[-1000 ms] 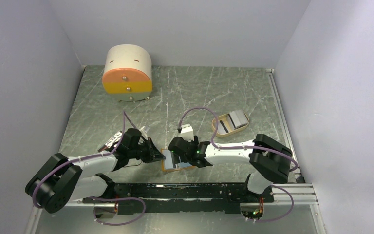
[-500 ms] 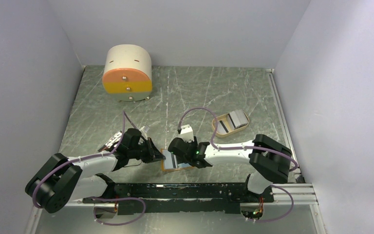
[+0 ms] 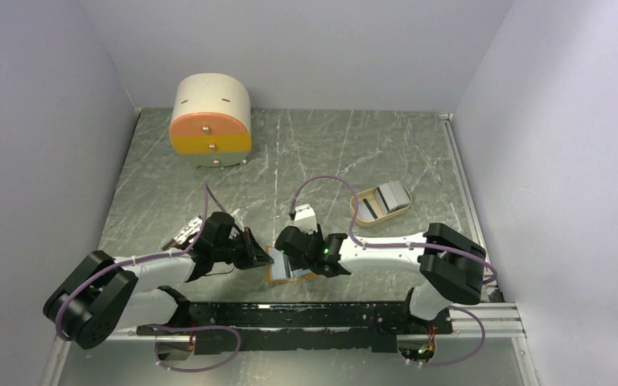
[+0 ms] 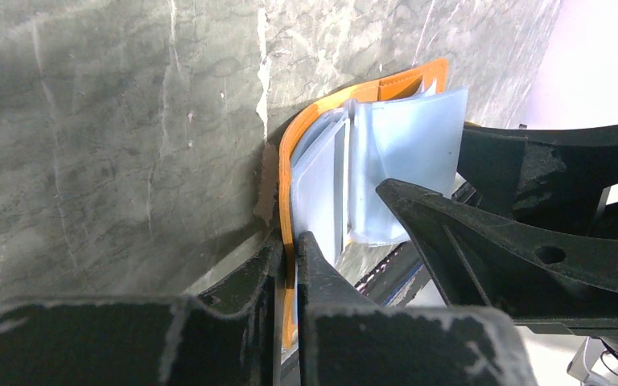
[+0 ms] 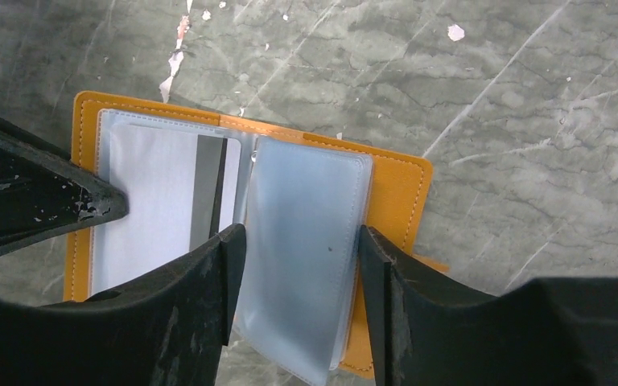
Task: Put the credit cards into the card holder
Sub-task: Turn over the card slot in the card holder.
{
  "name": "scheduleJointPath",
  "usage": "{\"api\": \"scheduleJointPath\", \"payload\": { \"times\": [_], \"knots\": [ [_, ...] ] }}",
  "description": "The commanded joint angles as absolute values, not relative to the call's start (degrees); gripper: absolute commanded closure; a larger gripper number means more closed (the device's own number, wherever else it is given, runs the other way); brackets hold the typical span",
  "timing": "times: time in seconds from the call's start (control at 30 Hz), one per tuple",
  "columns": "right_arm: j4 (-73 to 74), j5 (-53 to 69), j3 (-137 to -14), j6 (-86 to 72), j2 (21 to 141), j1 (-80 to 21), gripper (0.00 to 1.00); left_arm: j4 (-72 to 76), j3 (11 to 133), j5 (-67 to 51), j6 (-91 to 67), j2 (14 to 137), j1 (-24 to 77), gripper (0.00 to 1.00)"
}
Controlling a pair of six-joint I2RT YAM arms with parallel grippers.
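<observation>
Table [image 3: 330, 153]: flat grey-green surface with a stone-like pattern, crossed by pale veins and scratches, with a few white flecks.
Card holder [image 5: 394, 193]: orange leather-like cover with stitched edges and rounded corners. It lies open on the table at the near edge, between the two grippers, and holds pale blue translucent plastic sleeves.
Sleeved card [image 5: 149, 201]: thin white rectangle with a dark stripe along one side, lying flat inside the left-hand sleeve of the card holder.
Sleeve leaf [image 5: 306, 273]: glossy, flexible clear-blue page with rounded corners, raised off the cover. Whether it contains anything cannot be told.
Left gripper [image 4: 290, 241]: matte black, scuffed fingers [image 4: 241, 277] pressed together on the orange edge of the card holder, with the cover curving up from the pinch.
Right gripper [image 5: 302, 235]: fingers [image 5: 201, 281] spread wide above the open card holder, one on each long side of the sleeve leaf. Contact with the leaf cannot be confirmed.
Tray [image 3: 357, 215]: shallow tan oval dish, to the right of and beyond the card holder, well apart from it.
Loose cards [image 3: 393, 195]: pale grey rectangles lying in the tray, at least one with a dark stripe. The number cannot be told.
Drawer box [image 3: 210, 112]: rounded cream body at the far left, with a front face that is orange above, yellow in the middle and grey-green below, each band carrying a small knob.
</observation>
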State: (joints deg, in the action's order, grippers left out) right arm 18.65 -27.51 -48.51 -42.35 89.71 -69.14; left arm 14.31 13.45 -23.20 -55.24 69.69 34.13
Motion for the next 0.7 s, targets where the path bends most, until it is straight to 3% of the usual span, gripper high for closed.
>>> {"api": "scheduleJointPath", "payload": {
  "times": [0.0, 0.67],
  "knots": [
    [18.94, -27.51, -50.08, -42.11, 89.01, -69.53, 0.43, 14.6, 14.5, -22.49, -54.05, 69.79, 34.53, 0.91],
    [23.87, -30.24, -50.79, -43.22, 84.86, -69.57, 0.35, 15.42, 13.91, -22.61, -54.48, 69.96, 34.71, 0.91]
  ]
}}
